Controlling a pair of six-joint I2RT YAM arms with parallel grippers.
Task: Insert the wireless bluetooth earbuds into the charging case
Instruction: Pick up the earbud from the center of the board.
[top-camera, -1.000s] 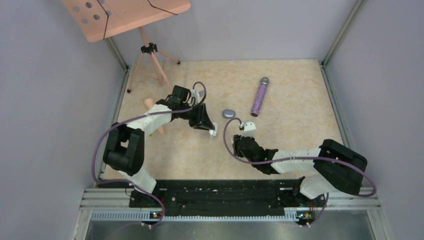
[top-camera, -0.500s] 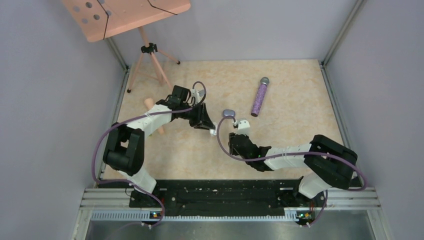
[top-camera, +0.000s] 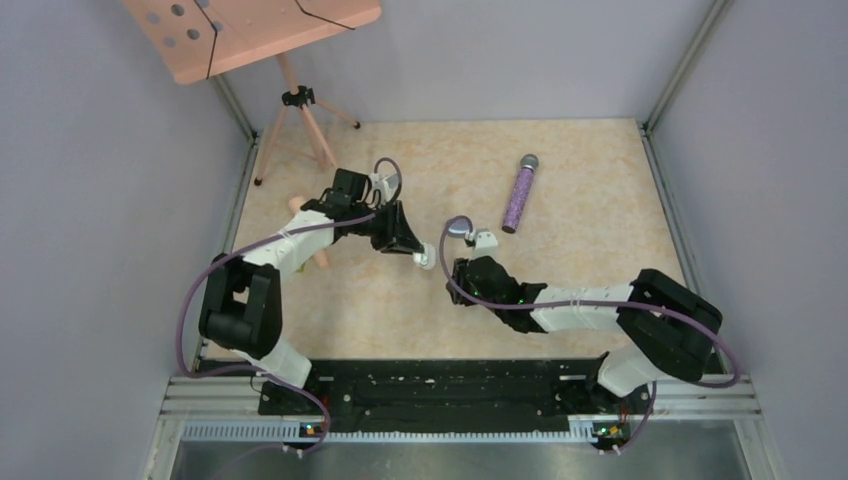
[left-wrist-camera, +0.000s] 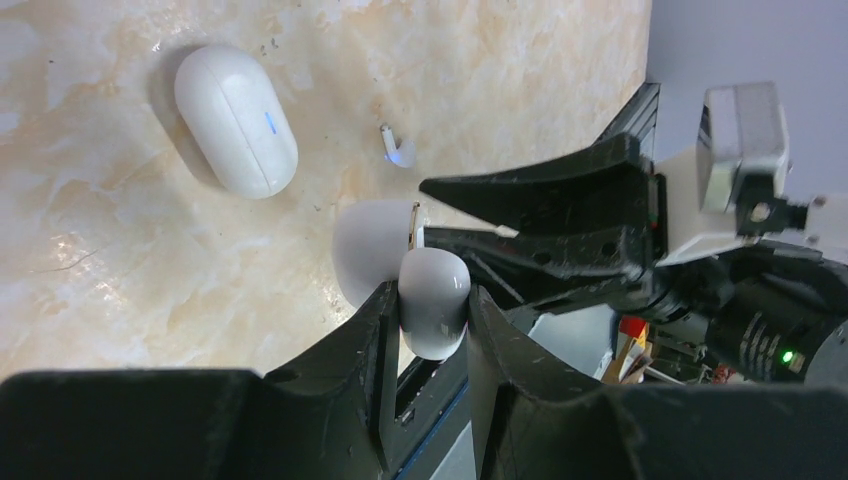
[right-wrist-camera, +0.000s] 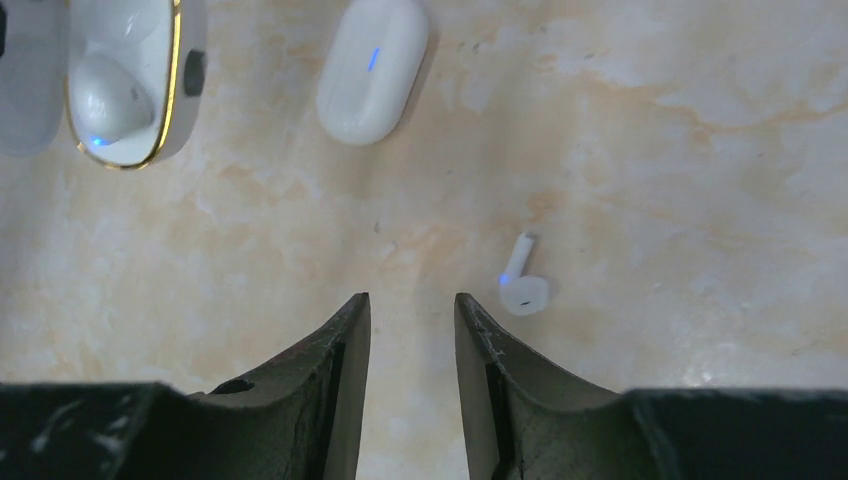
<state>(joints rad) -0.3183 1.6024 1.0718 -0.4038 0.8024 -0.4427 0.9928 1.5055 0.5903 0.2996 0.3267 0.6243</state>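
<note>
White stemmed earbud (right-wrist-camera: 522, 287) lying loose; open case (right-wrist-camera: 177, 50) possibly holds another.

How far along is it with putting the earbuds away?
About halfway, it seems. Done: one bud sits in the open case. In hand: the left gripper grips that case, and the right gripper hangs open near the loose bud on the table. Left: picking that bud up and seating it. A closed case lies nearby; whether it needs buds I cannot tell.

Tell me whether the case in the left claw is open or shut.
Open: the charging case, pinched in the left claw, shows its gold-rimmed cavity with one white earbud seated inside.
</note>
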